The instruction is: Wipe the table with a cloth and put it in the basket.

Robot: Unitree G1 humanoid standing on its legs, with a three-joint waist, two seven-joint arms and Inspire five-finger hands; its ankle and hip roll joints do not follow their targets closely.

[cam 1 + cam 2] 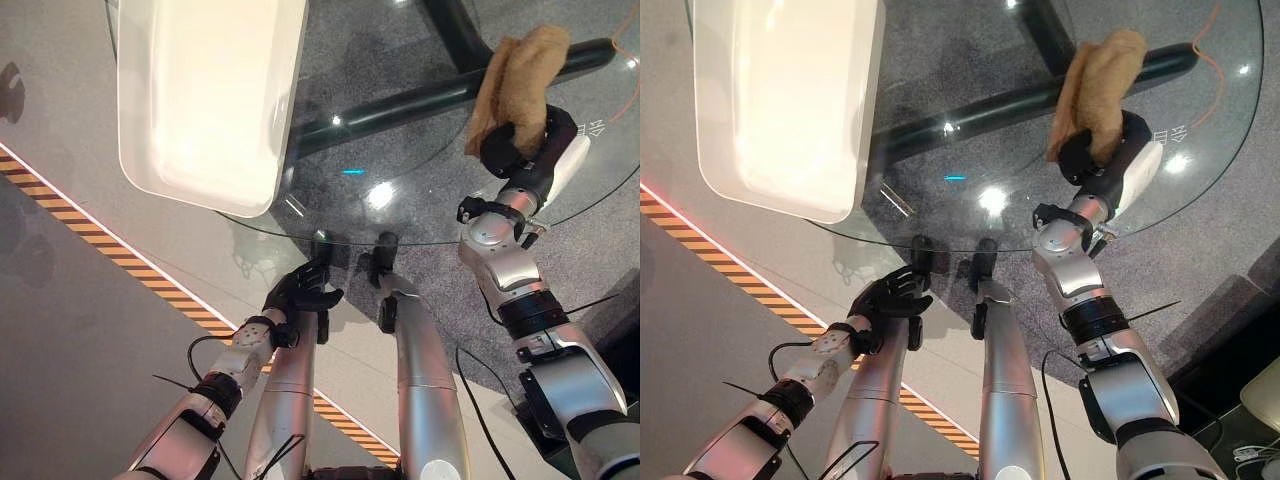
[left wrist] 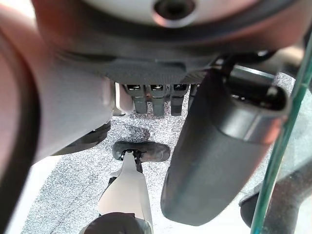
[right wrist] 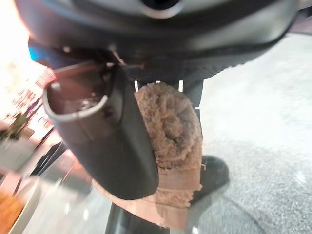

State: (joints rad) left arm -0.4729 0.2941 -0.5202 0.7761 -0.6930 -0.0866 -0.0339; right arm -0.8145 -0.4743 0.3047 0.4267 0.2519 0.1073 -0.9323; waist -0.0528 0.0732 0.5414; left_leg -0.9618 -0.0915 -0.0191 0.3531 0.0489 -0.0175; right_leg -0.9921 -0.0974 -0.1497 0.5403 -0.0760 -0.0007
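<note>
Cloth (image 1: 520, 85) is in the right hand (image 1: 530, 150), bunched and tan, gripped between the dark fingers and thumb. The right wrist view confirms the grasp: the thumb (image 3: 105, 141) lies across one side of the wad and the cloth (image 3: 170, 141) fills the space behind it. The hand holds it over the far right part of the round glass table (image 1: 420, 215). Whether the cloth touches the glass or hangs just above it cannot be settled from these views; part of it stands up above the hand.

Step in hand, by my judgement: the wiping stage, or the end of it, with the deposit not yet done. The white basket (image 1: 210, 100), a long shallow tub, sits on the left part of the table, well apart from the cloth. The next move calls for carrying the cloth leftward across the table, clearing the basket's near rim, and releasing only once the wad is over the inside.

Right arm reaches forward and up from the lower right, forearm raised, wrist bent to the right, away from the table centre. Left hand (image 1: 300, 292) is idle below the near edge of the table, fingers loosely relaxed and holding nothing; its wrist view shows the fingers (image 2: 153, 100) straight.
</note>
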